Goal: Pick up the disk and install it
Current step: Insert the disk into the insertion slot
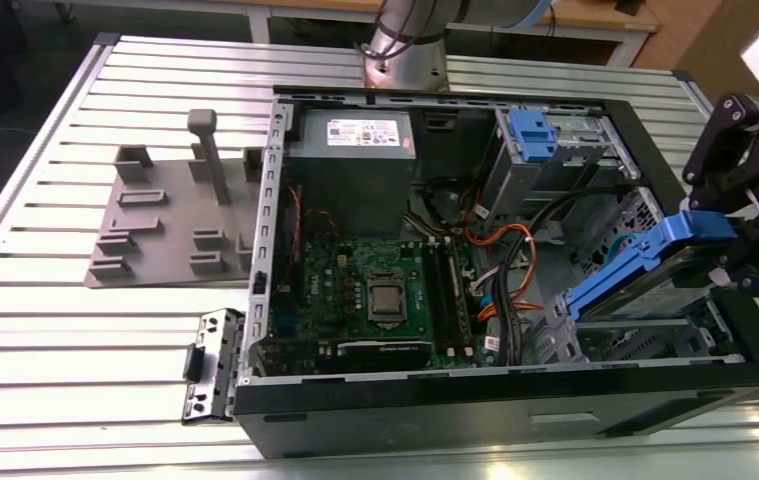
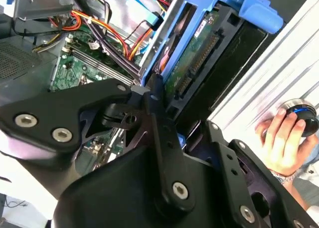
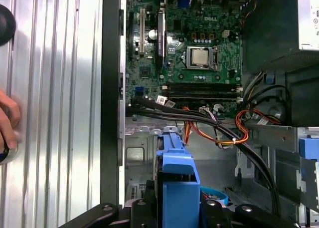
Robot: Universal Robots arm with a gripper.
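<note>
Gripper (image 1: 733,245) is at the corner of the case (image 1: 486,412), on the exterior view's right, and it's clamped on the disk (image 1: 646,258). The first wrist view shows it best: the blue carrier sits pinched between the two black fingers (image 3: 143,209). The disk hangs tilted, its low end dipping inside the case over the bay by the front wall, its high end up above the case's rim. In the second wrist view its green board and connector edge (image 2: 199,51) face out, with orange and black cables (image 2: 107,31) just behind it, inside the case. The motherboard (image 1: 379,290) lies flat on the case floor, the grey box (image 1: 352,165) sits against the far wall, and the cage (image 1: 539,140) with its blue latch is in the far corner. Outside the case, on the table (image 1: 86,330), a person's hand (image 2: 281,133) rests on a round knob (image 2: 299,113). A grey fixture (image 1: 166,220) stands off the case's other side.
</note>
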